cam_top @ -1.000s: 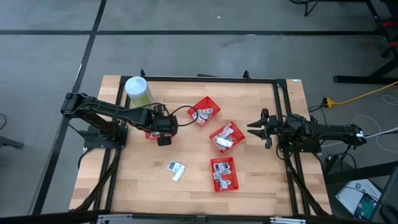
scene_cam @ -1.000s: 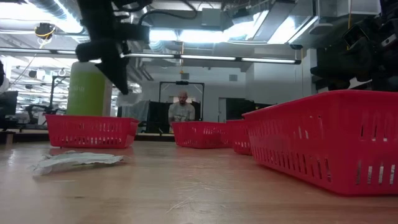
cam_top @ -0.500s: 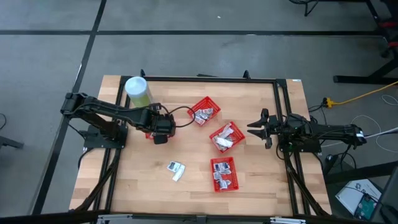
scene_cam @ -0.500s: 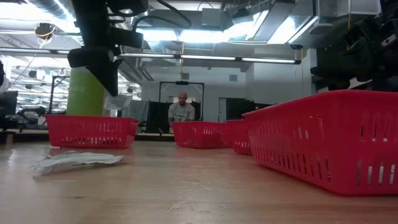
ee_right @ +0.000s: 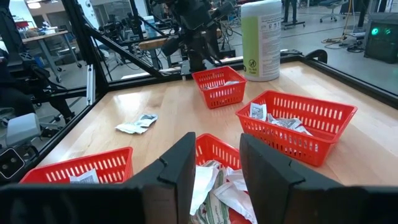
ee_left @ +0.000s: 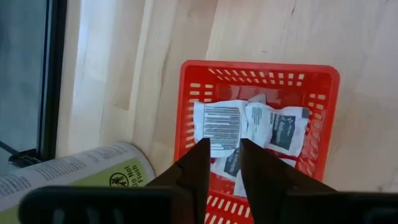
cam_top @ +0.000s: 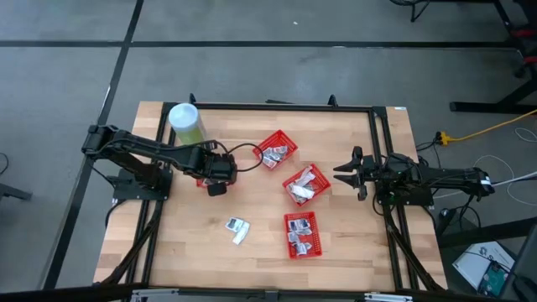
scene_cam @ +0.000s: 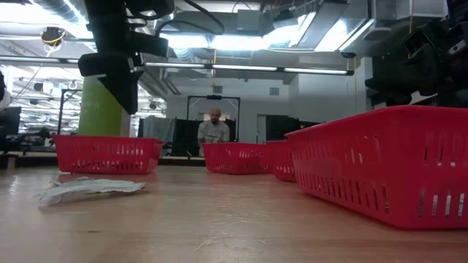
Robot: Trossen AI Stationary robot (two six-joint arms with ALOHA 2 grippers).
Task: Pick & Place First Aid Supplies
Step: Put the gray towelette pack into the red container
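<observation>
Four red plastic mesh baskets sit on the table: one under the left arm [cam_top: 200, 178], one at upper centre [cam_top: 276, 149], one at centre [cam_top: 304, 184], and one at lower centre [cam_top: 301, 234]. One tall pale-green cylinder canister with a white lid [cam_top: 185, 122] stands at upper left. Two small flat white packets [cam_top: 238, 228] lie loose on the wood, lower left of centre. Two dark robot arms reach in, one from each side.

Left gripper [cam_top: 216, 188] hangs with jaws parted; right gripper [cam_top: 339, 174] waits, jaws apart.
</observation>
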